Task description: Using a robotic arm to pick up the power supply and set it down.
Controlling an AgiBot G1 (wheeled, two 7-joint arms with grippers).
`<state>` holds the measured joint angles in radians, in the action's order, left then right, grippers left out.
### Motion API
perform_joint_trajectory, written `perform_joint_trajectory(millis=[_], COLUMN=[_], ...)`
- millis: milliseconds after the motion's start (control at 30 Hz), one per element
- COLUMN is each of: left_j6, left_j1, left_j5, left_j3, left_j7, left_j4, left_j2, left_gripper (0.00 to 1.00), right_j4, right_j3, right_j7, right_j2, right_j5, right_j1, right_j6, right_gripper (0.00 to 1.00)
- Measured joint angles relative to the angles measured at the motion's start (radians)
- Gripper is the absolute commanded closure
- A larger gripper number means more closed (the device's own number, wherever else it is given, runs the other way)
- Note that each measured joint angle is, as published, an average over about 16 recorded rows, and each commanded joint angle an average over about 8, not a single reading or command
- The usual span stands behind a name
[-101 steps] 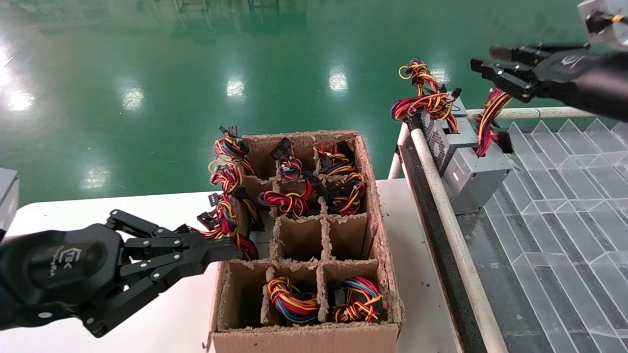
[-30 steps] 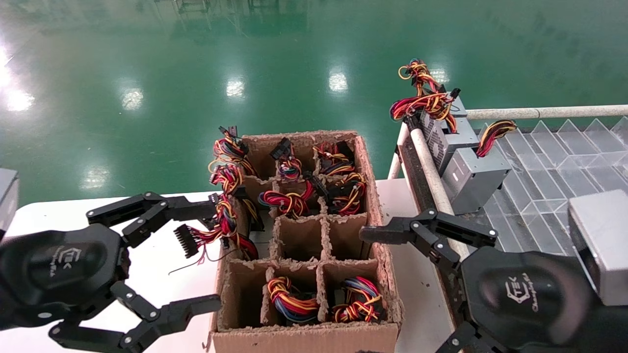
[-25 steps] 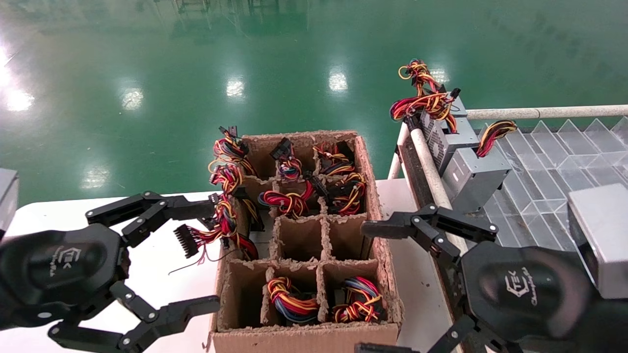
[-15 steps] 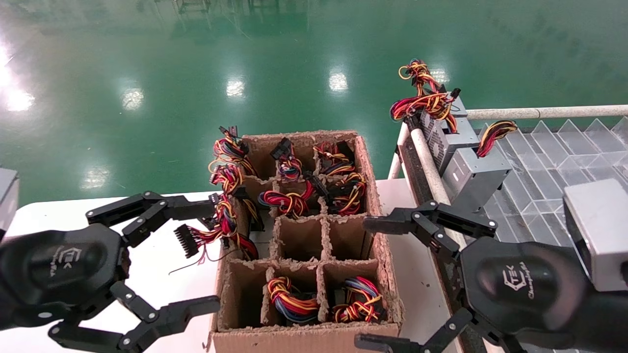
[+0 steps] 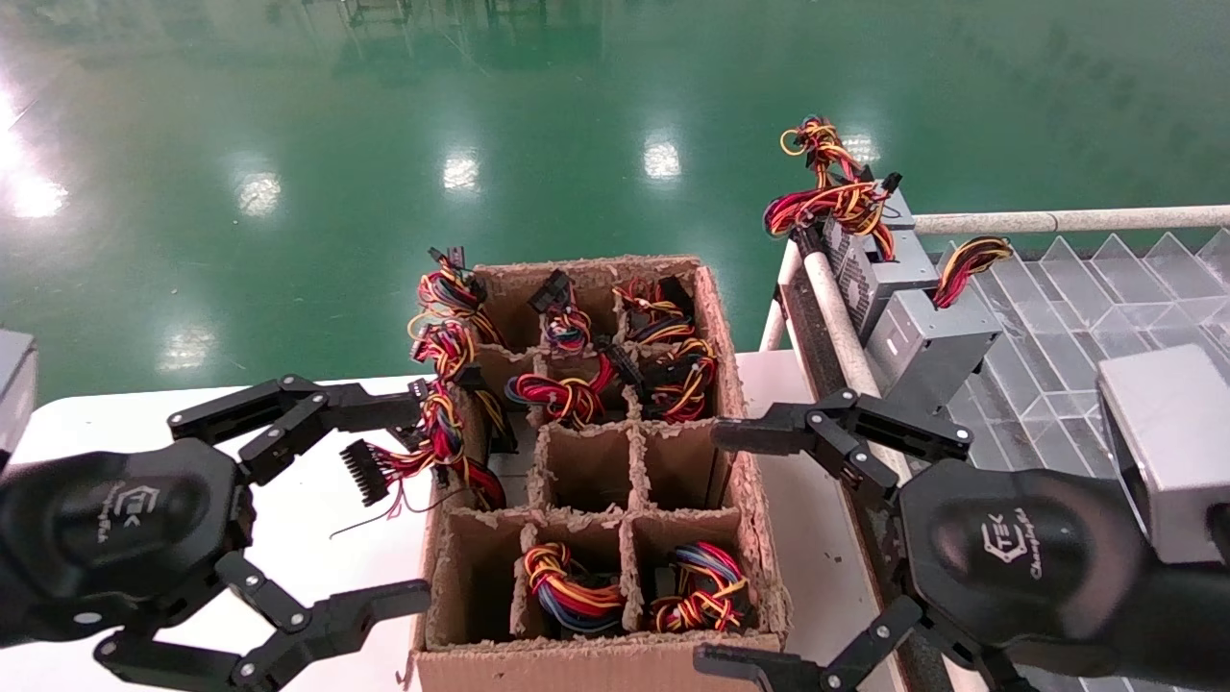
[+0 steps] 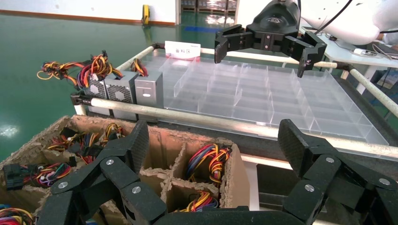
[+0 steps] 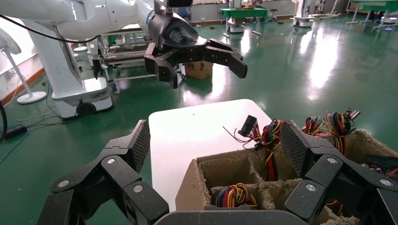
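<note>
You can see the power supply (image 5: 930, 346) lying on the clear divider tray (image 5: 1086, 317), beyond and slightly to the right of the right gripper (image 5: 745, 548), apart from it. Its short wire loop (image 5: 969, 259) points up, and a vented grey unit (image 5: 865, 259) stands just behind it. Your right gripper is spread wide and holds nothing, hovering over the right edge of the cardboard box (image 5: 596, 663). The left gripper (image 5: 404, 505) is also spread wide and empty, just at the box's left side, near a loose black connector (image 5: 363, 473).
</note>
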<state>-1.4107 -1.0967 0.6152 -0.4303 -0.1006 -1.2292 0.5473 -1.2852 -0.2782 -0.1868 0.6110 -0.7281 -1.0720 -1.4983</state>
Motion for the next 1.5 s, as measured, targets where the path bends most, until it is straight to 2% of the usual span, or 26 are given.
perform_joint_trajectory(millis=[1500], left_j6=[0.0], left_j1=[0.0], left_j5=[0.0], left_j3=[0.0], left_j7=[0.0], left_j4=[0.0], left_j2=[0.0], left_gripper=[0.0], right_j4=[0.001], right_j3=[-0.001], right_j7=[-0.001], right_j2=[0.0], right_j5=[-0.002], right_j1=[-0.002], right_j6=[0.003], right_gripper=[0.0])
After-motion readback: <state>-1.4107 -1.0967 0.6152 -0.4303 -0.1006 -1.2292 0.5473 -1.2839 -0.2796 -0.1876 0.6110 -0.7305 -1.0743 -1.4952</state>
